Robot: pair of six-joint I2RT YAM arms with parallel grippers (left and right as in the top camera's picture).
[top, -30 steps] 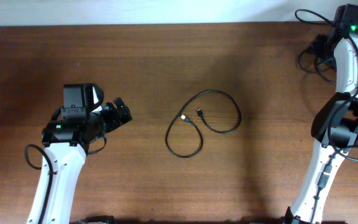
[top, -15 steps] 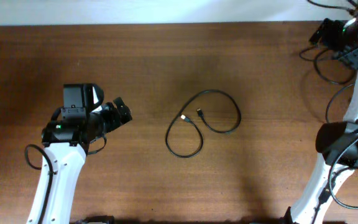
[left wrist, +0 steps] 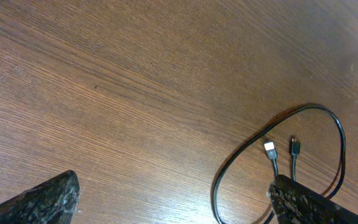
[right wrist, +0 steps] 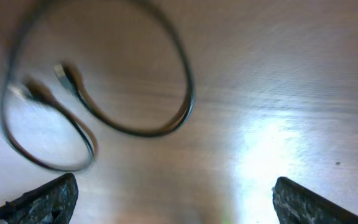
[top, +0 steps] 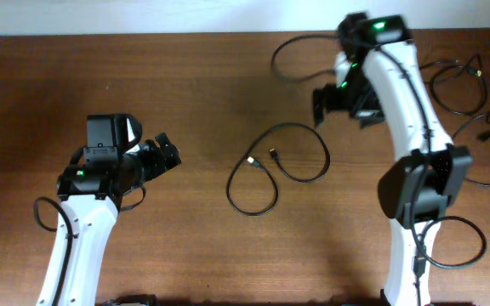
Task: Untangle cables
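On the table [top: 185, 76], looped cable [left wrist: 316, 106] between left gripper [top: 168, 150] and right gripper [right wrist: 173, 183], both wide.

A thin black cord [top: 327, 157] [left wrist: 309, 106] [right wrist: 189, 87] with a small plug at each end lies flat mid-worktop in two loose open loops, plug ends near each other, while more thin black cords [top: 481, 73] sprawl in loops near the far right corner.

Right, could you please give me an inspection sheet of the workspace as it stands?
Surface: brown wood-grain table.
Job's things: one thin black cable curved in an S at centre, both plugs free; more thin cords at right edge.
Clutter: nothing seen.
Grippers: left gripper open, empty; right gripper open, empty, near the central cable.
Cables: arm wires loop beside both arms.
Surroundings: pale wall along far edge.
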